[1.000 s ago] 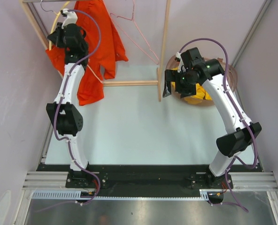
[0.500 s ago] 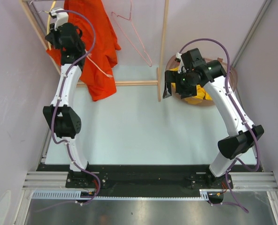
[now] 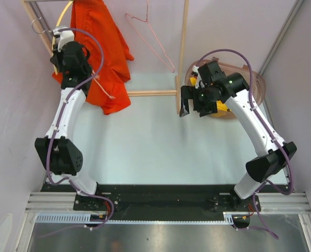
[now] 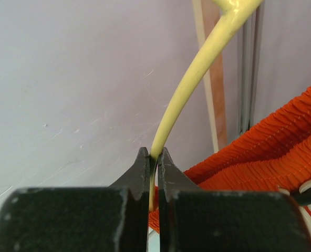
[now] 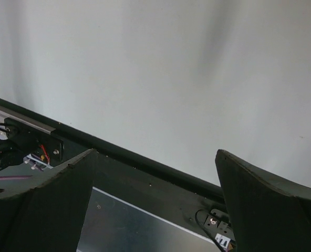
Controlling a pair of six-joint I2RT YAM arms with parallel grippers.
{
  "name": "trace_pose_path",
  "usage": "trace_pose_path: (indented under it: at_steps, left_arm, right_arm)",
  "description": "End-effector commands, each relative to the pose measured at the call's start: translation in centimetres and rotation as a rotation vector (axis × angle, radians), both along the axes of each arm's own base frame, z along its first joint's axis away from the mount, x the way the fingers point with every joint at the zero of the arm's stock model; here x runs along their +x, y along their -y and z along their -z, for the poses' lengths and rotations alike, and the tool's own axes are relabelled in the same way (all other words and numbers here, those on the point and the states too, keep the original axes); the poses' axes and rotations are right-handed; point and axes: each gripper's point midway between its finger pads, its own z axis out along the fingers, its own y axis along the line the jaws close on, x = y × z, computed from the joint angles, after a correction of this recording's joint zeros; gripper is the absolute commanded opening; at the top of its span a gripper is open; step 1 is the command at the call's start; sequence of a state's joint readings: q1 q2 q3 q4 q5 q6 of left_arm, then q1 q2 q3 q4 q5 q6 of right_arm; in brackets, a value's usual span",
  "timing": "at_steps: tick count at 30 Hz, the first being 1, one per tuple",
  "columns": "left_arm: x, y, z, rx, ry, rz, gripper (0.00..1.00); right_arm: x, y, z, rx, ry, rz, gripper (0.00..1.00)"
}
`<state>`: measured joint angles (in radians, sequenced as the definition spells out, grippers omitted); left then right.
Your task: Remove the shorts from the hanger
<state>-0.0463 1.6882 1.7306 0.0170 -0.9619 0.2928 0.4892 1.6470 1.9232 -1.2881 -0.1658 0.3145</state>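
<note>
The orange-red shorts (image 3: 100,47) hang from a pale yellow hanger (image 3: 65,10) at the back left, inside the wooden rack. My left gripper (image 3: 57,42) is at their left edge, shut on the yellow hanger's arm (image 4: 187,89); the jaws (image 4: 152,153) pinch it. The gathered waist (image 4: 271,157) and pale drawstring (image 4: 310,186) lie just to the right. The yellow shorts (image 3: 222,108) lie in a round basket (image 3: 250,84) at the right. My right gripper (image 3: 186,100) is open and empty just left of the basket; the right wrist view (image 5: 155,173) shows only the table and its front edge between its fingers.
A bare pink wire hanger (image 3: 150,37) hangs on the rack. The rack's wooden post (image 3: 183,52) and base bar (image 3: 150,93) stand between the two arms. A silver hook (image 3: 37,23) shows at the rack's left. Side walls are close on both sides.
My left gripper has drawn the yellow hanger nearer, and the orange-red shorts swung with it. My right gripper has shifted slightly nearer, away from the basket.
</note>
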Motion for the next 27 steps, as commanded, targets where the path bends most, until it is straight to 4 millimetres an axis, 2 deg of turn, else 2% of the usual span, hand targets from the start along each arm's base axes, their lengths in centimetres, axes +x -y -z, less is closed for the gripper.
trace_pose_path:
  at_steps: [1,2,3,4,5,6,8,9,11,13,14,15,19,24,27]
  left_arm:
    - [-3.8,0.1,-3.6,-0.052,0.172,0.031,0.00]
    - [-4.8,0.2,-4.0,-0.051,0.182,0.042,0.00]
    - [-5.0,0.2,-1.9,-0.047,0.131,0.045,0.00]
    - [-5.6,0.3,-1.4,-0.044,0.121,0.054,0.00]
    - [-7.1,0.2,-1.7,-0.044,0.125,0.054,0.00]
    - [-7.7,0.3,-0.3,-0.052,0.101,0.057,0.00]
    - [-9.0,0.6,0.4,-0.070,0.096,0.085,0.00]
    - [-10.7,0.7,0.4,-0.099,0.126,0.096,0.00]
    - [-11.9,1.2,0.7,-0.130,0.133,0.135,0.00]
    - [-13.9,1.5,1.6,-0.184,0.136,0.143,0.00]
    - [-14.3,1.9,1.9,-0.208,0.139,0.167,0.00]
    - [-15.7,2.2,2.3,-0.239,0.139,0.180,0.00]
    - [-18.4,3.5,2.3,-0.245,0.101,0.260,0.00]
    - [-21.0,5.0,2.7,-0.166,-0.029,0.338,0.00]
    - [-22.0,7.4,3.8,-0.150,-0.083,0.470,0.00]
  right_arm:
    - [-1.0,-0.5,-2.0,0.073,0.056,-0.015,1.00]
    - [-1.2,-0.5,-2.1,0.079,0.057,-0.011,1.00]
    - [-1.4,-0.5,-2.0,0.081,0.055,-0.013,1.00]
    - [-1.7,-0.7,-1.6,0.082,0.046,-0.018,1.00]
    - [-2.0,-0.8,-1.7,0.088,0.051,-0.023,1.00]
    - [-2.4,-1.0,-1.6,0.095,0.044,-0.028,1.00]
    - [-3.2,-1.5,-1.3,0.106,0.036,-0.046,1.00]
    - [-3.5,-1.7,-1.3,0.117,0.032,-0.050,1.00]
    - [-4.3,-2.4,-0.6,0.133,0.019,-0.071,1.00]
    - [-4.9,-3.3,-0.7,0.172,0.026,-0.090,1.00]
    - [-5.6,-3.7,0.3,0.168,0.004,-0.107,1.00]
    - [-5.8,-4.3,0.0,0.197,0.021,-0.122,1.00]
    - [-7.1,-5.6,0.8,0.216,-0.005,-0.157,1.00]
    - [-7.1,-6.7,-1.6,0.280,0.049,-0.179,1.00]
    - [-6.9,-6.6,-3.3,0.301,0.094,-0.182,1.00]
